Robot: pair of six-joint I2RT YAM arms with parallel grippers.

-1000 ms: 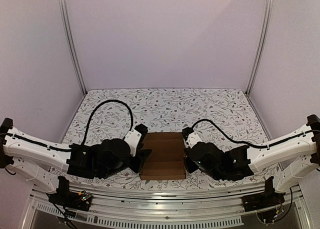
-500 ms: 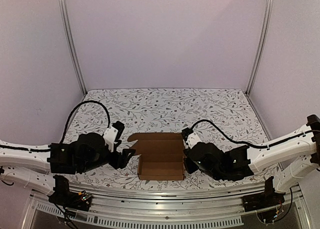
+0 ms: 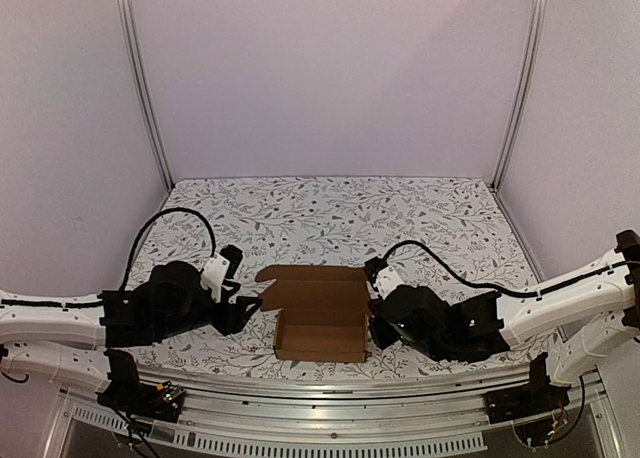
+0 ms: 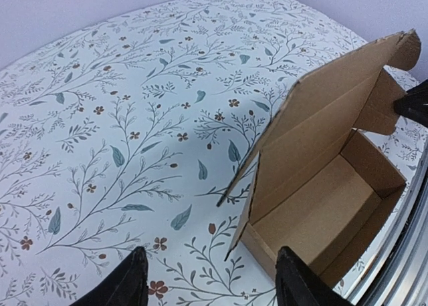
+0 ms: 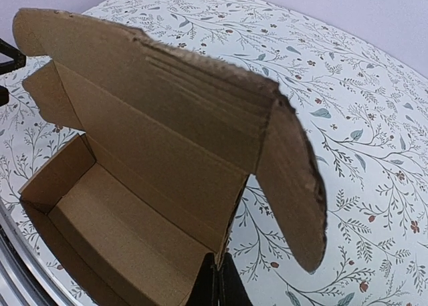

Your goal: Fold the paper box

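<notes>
Left fingers (image 4: 134,282) are spread wide with nothing between them, low over the floral counter (image 4: 120,105). The box (image 3: 320,323) sits just ahead of them and to their right, near but not touching. It is open, its brown hollow facing up. The lid (image 4: 321,112) stands tilted at the far side, its edge nearest these fingers hanging free above the counter.

Over to the right fingers (image 5: 224,286): they are pressed together into a thin dark wedge at the box's near wall, and they look clamped on that cardboard edge. Straight ahead of them the lid rises, ribbed with crease lines. A rounded flap (image 5: 294,186) hangs off its end, just above and to the right of the fingers. From above, the box lies between the two sets of fingers.
</notes>
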